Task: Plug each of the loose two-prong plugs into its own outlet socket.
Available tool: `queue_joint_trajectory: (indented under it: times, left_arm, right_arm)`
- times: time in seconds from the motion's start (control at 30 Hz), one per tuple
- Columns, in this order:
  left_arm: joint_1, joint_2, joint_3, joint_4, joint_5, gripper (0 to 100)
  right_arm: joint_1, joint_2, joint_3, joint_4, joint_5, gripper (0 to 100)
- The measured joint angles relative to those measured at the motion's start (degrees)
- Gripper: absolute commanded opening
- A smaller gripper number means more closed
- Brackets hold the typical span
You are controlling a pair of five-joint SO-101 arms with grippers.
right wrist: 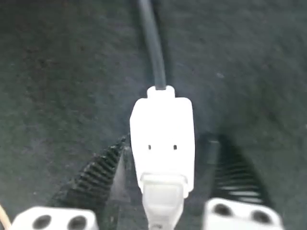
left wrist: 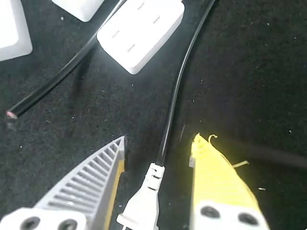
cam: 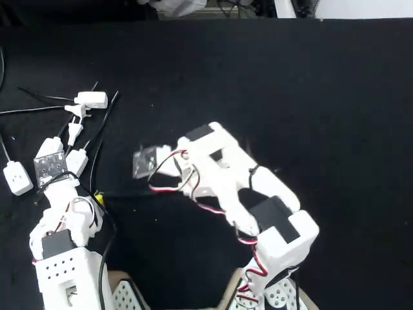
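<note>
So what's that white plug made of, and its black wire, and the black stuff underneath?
The white plug looks like hard moulded plastic: smooth, slightly glossy, with ridges at its neck. Its black wire seems rubbery or vinyl-coated; a thin shine runs along it. The black table cover is probably cloth or felt: matte, with pale lint specks on it.

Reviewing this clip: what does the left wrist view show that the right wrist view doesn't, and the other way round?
Left wrist view, not the right: a white two-prong plug lying inside the open left gripper, a white outlet block with slots beyond it, and a loose black cable end. Right wrist view, not the left: a white cabled body with two small holes at the right gripper, a paler piece on its near end. Both: the black table and a black cable leading away from the gripper.
</note>
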Motion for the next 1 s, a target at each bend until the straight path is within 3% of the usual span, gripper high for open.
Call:
queue_joint_trajectory:
  times: [0.2, 0.53, 0.67, 1.0]
  left_arm:
    - [0.0, 0.0, 0.0, 0.0, 0.0, 23]
    - [0.0, 0.0, 0.0, 0.0, 0.0, 23]
    - [0.0, 0.0, 0.0, 0.0, 0.0, 23]
    - [0.0, 0.0, 0.0, 0.0, 0.0, 23]
  right_arm:
    - [12.2, -2.7, -5.3, 0.4, -12.6, 1.1]
    - [47.0, -3.5, -22.9, 3.3, -42.3, 1.1]
    - [55.6, 7.1, -33.8, 10.1, -44.0, 1.1]
    - [65.7, 40.2, -79.2, 23.3, -41.1, 1.4]
